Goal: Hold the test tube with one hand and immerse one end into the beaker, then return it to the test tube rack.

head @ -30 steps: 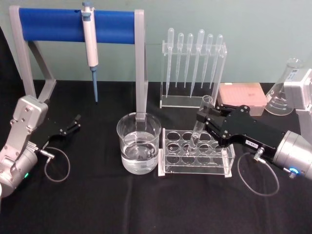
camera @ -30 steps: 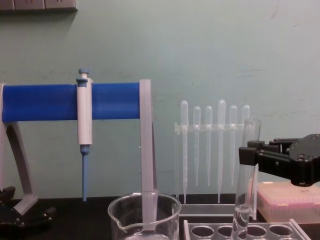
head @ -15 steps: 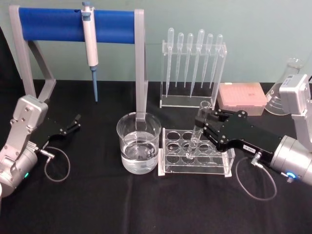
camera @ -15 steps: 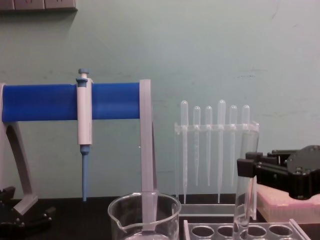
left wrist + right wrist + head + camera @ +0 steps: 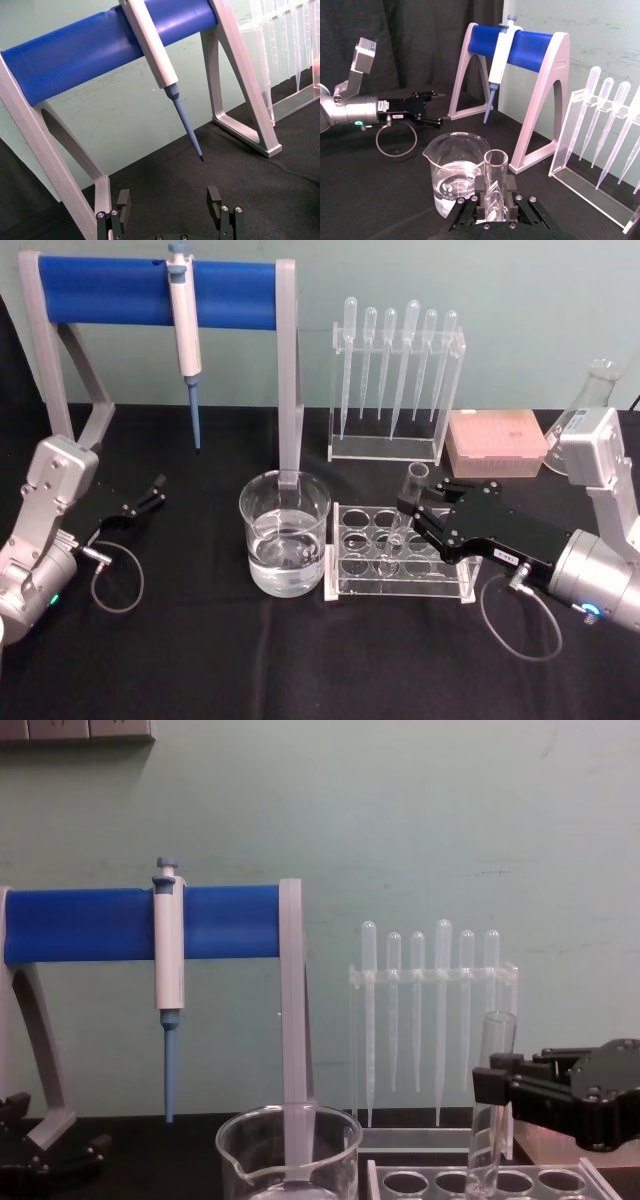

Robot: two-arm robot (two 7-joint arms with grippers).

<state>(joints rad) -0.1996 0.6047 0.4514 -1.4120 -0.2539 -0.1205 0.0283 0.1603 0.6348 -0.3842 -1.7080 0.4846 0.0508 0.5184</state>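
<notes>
Left gripper (image 5: 152,492), jaws spread and empty, parked by the blue stand (image 5: 160,290), well apart from the work. Beaker (image 5: 285,532), part-filled, stands just left of the rack (image 5: 400,560). Tube (image 5: 404,515), near-upright with rim up, sits with its lower end in a rack hole. Right gripper (image 5: 415,506) pinches the tube's upper part, reaching in from the right. Pipettes (image 5: 400,350) stand behind. Judged: tube going back into the rack; the rack's hole rims are the only obstruction.

A pale green wall (image 5: 420,810) rose behind the counter (image 5: 300,660), which was draped in black cloth. A white fixture (image 5: 75,730) sat high on the wall.
</notes>
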